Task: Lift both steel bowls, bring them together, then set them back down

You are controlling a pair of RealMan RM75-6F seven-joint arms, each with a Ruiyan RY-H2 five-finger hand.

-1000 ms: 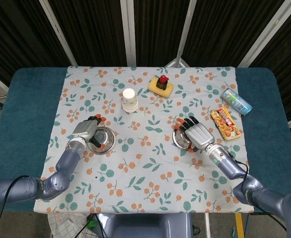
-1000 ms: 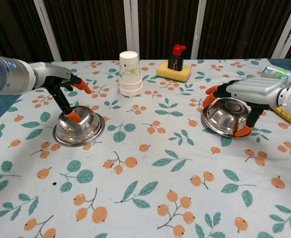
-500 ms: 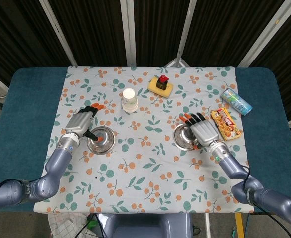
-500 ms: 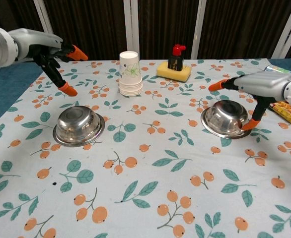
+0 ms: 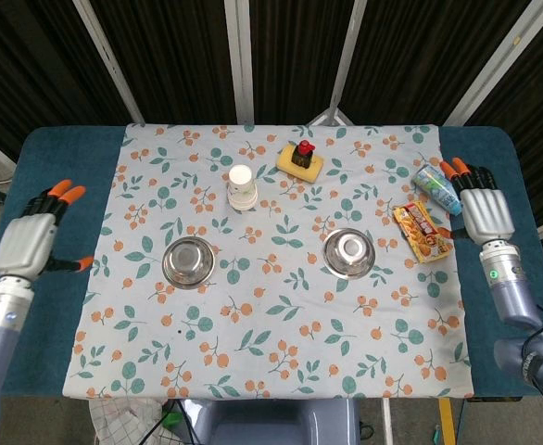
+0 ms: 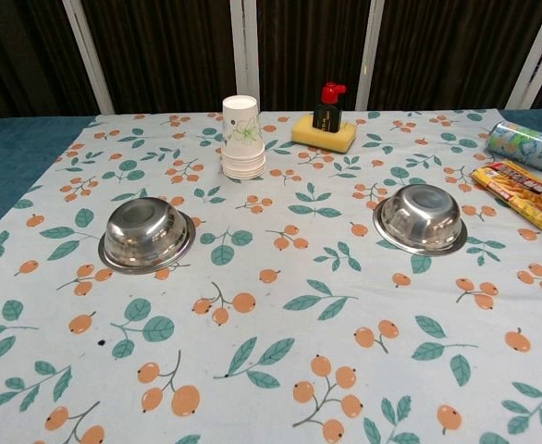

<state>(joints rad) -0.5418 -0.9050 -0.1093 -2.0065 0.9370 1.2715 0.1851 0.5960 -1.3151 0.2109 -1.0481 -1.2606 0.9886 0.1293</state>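
I see the table from above and from my chest. My left hand (image 5: 28, 243) hovers off the left edge of the flowered cloth (image 5: 281, 306), over the blue table (image 5: 49, 167), fingers apart and holding nothing. My right hand (image 5: 483, 206) is off the right side, also spread and empty, near a blue-green can (image 5: 441, 188) and a snack packet (image 5: 422, 231).

A second ago both hands were down on the bowls, my right one cupping its bowl, which sat tipped under my fingers. Half a second ago they had let go and were rising. Now they have pulled well clear to either side, and the chest view shows only one orange fingertip at its top right corner.

The left steel bowl (image 5: 188, 262) sits upside down and flat on the cloth, left of centre. The right steel bowl (image 5: 348, 253) sits the same way, right of centre. The two are well apart, in the spots where they sat a second ago.

Beyond them stand a stack of paper cups (image 5: 241, 188) and a yellow sponge (image 5: 300, 162) with a small dark bottle on it.

I judge the set-down finished: both bowls rest released, so the task looks complete or nearly so.
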